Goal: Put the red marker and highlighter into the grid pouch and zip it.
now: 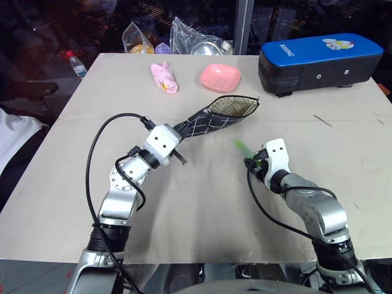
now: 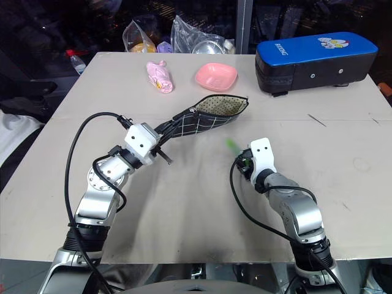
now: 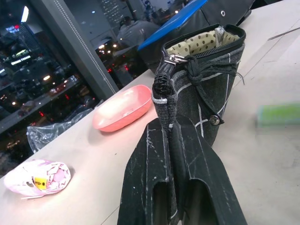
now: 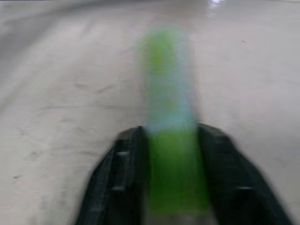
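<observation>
Left gripper (image 3: 180,140) fingers pinching the black white-gridded fabric pouch (image 1: 217,118), mouth open beyond them. Right gripper (image 4: 171,159) fingers clamp the short light-green highlighter stick (image 4: 169,108), sticking out past the tips over the counter (image 1: 202,208).

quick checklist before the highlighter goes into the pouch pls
1. Left tool shut on the grid pouch, holding it up off the table: ok.
2. Pouch mouth unzipped, dotted lining showing: ok.
3. Highlighter between the right tool fingers, which close on both sides: ok.
4. Grip firm enough to carry: cannot tell.
5. Path from highlighter to pouch mouth free of the pink bowl and blue case: ok.
6. Red marker already inside the pouch: cannot tell.
</observation>
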Controlling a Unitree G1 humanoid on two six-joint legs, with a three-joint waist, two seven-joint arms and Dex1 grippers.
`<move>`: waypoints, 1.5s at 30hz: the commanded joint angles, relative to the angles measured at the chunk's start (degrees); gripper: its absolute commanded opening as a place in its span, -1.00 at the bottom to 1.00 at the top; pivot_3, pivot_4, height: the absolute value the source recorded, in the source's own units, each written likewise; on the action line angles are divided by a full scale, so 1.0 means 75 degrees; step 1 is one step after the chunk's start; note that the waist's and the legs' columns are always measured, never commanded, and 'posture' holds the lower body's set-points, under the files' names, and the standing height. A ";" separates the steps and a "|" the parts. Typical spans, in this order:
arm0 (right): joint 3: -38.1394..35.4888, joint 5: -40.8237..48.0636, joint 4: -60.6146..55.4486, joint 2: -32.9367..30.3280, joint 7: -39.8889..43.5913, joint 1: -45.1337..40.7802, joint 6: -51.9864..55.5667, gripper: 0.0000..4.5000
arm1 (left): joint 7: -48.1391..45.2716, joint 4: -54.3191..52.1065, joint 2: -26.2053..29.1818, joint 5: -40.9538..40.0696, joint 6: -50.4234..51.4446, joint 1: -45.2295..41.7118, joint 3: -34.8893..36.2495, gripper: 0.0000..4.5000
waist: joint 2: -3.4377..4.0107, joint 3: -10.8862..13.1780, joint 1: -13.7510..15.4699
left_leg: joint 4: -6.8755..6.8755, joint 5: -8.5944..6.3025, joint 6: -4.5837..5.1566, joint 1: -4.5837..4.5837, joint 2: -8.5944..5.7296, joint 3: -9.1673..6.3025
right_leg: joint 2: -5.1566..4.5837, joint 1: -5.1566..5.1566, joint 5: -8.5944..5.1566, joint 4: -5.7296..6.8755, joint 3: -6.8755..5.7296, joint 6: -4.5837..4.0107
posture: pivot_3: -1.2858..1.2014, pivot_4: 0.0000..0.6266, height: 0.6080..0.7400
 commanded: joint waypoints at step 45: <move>0.1758 -0.3988 0.7122 -0.3843 0.6089 -0.6333 -1.2546 0.55 | -0.0185 -0.0031 -0.0656 0.0385 -0.0590 -0.0442 -0.1273 -1.00 | 0.0036 0.0033 0.0022 | 0.0004 0.0002 -0.0002 0.0006 0.0006 0.0070 | -0.0009 -0.0009 0.0000 -0.0003 0.0024 0.0001 | 0.03 -0.52 1.00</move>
